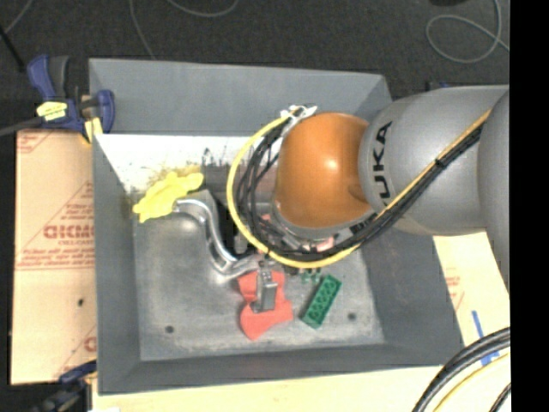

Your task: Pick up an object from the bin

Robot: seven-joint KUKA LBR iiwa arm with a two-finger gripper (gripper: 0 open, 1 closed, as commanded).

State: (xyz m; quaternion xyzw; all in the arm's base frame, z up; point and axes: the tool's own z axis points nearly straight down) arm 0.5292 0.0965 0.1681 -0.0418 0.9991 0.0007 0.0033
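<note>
We find the fingers (268,292) down on the red plastic piece (257,320), with a green brick (322,302) just beside them, cannot tell whether they are parted or closed, and advise gripping squarely before lifting straight.

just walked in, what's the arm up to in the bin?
The KUKA arm reaches into the grey bin from the right. Its claw is down low over a red piece at the front middle of the floor. The view doesn't settle whether the red piece is gripped; it appears to rest on the floor. A green studded brick lies just right of it, a curved silver metal part to its left, and a yellow thing by the back wall.
</note>
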